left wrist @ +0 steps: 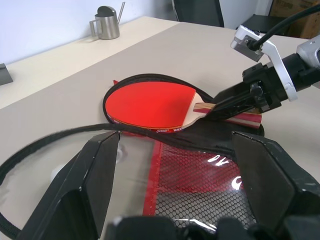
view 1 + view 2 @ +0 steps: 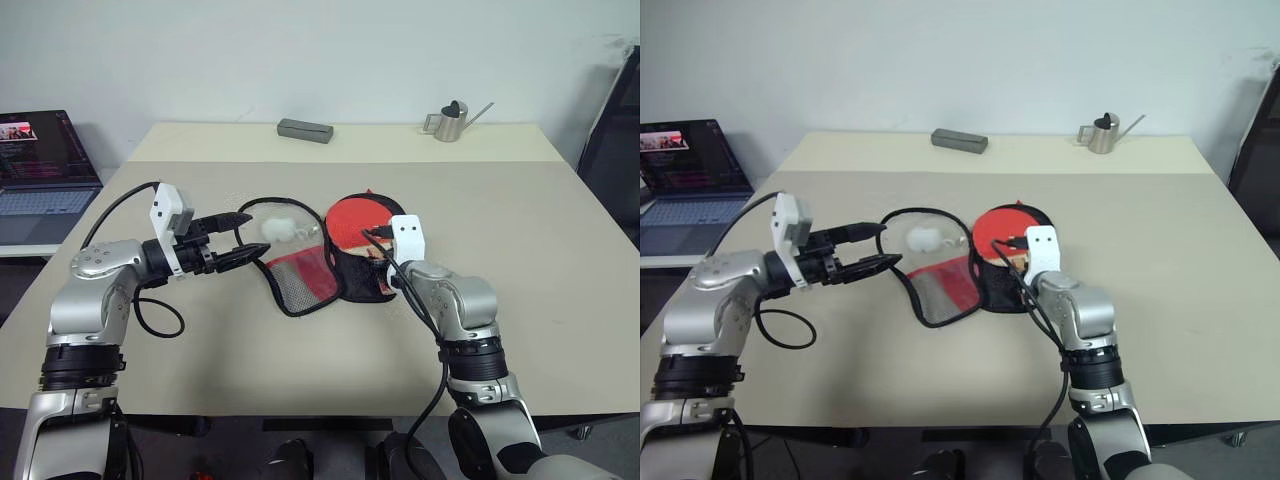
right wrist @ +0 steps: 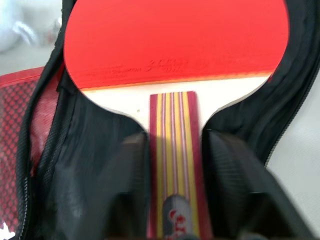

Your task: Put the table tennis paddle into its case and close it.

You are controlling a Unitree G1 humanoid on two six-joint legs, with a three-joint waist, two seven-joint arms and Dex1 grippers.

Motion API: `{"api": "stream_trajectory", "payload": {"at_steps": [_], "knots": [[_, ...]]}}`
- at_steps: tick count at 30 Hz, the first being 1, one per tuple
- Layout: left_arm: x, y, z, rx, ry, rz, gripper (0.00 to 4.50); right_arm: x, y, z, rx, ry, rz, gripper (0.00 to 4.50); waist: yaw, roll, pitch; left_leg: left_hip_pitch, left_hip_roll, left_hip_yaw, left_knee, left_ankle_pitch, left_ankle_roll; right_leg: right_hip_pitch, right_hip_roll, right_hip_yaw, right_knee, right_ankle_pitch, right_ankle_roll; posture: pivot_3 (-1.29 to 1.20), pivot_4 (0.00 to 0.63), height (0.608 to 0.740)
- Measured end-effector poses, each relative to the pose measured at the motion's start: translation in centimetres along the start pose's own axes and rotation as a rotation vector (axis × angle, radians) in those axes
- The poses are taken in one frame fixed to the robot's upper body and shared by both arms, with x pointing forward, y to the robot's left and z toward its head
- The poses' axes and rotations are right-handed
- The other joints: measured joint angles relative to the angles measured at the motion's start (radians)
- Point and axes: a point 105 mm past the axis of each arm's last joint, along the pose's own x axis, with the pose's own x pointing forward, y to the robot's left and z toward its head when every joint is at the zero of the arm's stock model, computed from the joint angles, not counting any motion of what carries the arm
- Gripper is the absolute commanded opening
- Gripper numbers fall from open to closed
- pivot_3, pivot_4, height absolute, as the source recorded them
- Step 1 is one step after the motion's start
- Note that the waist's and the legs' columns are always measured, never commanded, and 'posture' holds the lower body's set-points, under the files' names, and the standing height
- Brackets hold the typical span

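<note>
The table tennis paddle, red face up, lies in the black half of the open case, with its striped handle pointing toward me. The case's red mesh flap is folded out to the left, and a white pom-pom lies beyond it. My right gripper is open, one finger close on each side of the handle. My left gripper is open too, level and just left of the flap's zip edge, holding nothing.
A grey oblong box and a small metal watering can stand at the table's far edge. A laptop sits on a side desk to the left. A black chair is at the right.
</note>
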Motion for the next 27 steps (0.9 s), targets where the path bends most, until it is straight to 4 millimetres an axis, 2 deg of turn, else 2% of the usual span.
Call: {"api": "stream_trajectory", "payload": {"at_steps": [3, 4, 9, 13, 19, 24, 27], "knots": [[0.0, 0.0, 0.0, -0.001, 0.001, 0.0, 3.9, 0.0, -0.1, 0.2, -0.002, -0.013, -0.004, 4.33, 0.0, 0.0, 0.0, 0.0, 0.0, 0.0, 0.0, 0.0, 0.0, 0.0, 0.0, 0.0, 0.0, 0.0, 0.0, 0.0, 0.15, 0.74], [0.0, 0.0, 0.0, 0.0, 0.001, 0.0, 3.9, 0.0, -0.1, 0.3, -0.005, -0.016, -0.005, 4.46, 0.0, 0.0, 0.0, 0.0, 0.0, 0.0, 0.0, 0.0, 0.0, 0.0, 0.0, 0.0, 0.0, 0.0, 0.0, 0.0, 0.15, 0.74], [-0.1, 0.0, 0.0, 0.005, -0.002, -0.005, 3.9, 0.0, -0.3, 0.5, -0.023, -0.03, -0.007, 4.46, 0.0, 0.0, 0.0, 0.0, 0.0, 0.0, 0.0, 0.0, 0.0, 0.0, 0.0, 0.0, 0.0, 0.0, 0.0, 0.0, 0.15, 0.74], [-0.2, -0.1, 0.1, 0.014, -0.002, -0.012, 3.9, -0.7, 0.2, 0.7, -0.032, -0.037, 0.059, 4.46, 0.0, 0.0, 0.0, 0.0, 0.0, 0.0, 0.0, 0.0, 0.0, 0.0, 0.0, 0.0, 0.0, 0.0, 0.0, 0.0, 0.15, 0.74], [-0.5, 0.0, 0.1, 0.018, 0.008, -0.008, 3.9, -3.5, 0.4, 1.3, -0.055, -0.065, 0.215, 4.46, 0.001, 0.0, 0.0, 0.0, 0.0, 0.0, 0.0, 0.0, 0.0, 0.0, 0.0, 0.0, 0.0, 0.0, 0.0, 0.0, 0.15, 0.74], [-0.5, -0.1, 0.0, 0.012, 0.013, -0.021, 3.9, -6.0, -1.2, 2.1, -0.115, -0.09, 0.295, 4.46, 0.004, 0.0, 0.0, 0.0, 0.0, 0.0, 0.0, 0.0, 0.0, 0.0, 0.0, 0.0, -0.001, 0.0, 0.0, 0.0, 0.15, 0.74], [-0.5, -0.3, 0.0, 0.006, 0.015, -0.034, 3.9, -6.6, -2.5, 1.8, -0.142, -0.076, 0.298, 3.86, 0.004, 0.0, 0.0, 0.0, 0.0, 0.0, 0.0, 0.0, 0.0, 0.001, 0.0, 0.0, -0.001, 0.0, 0.0, 0.0, 0.15, 0.74]]}}
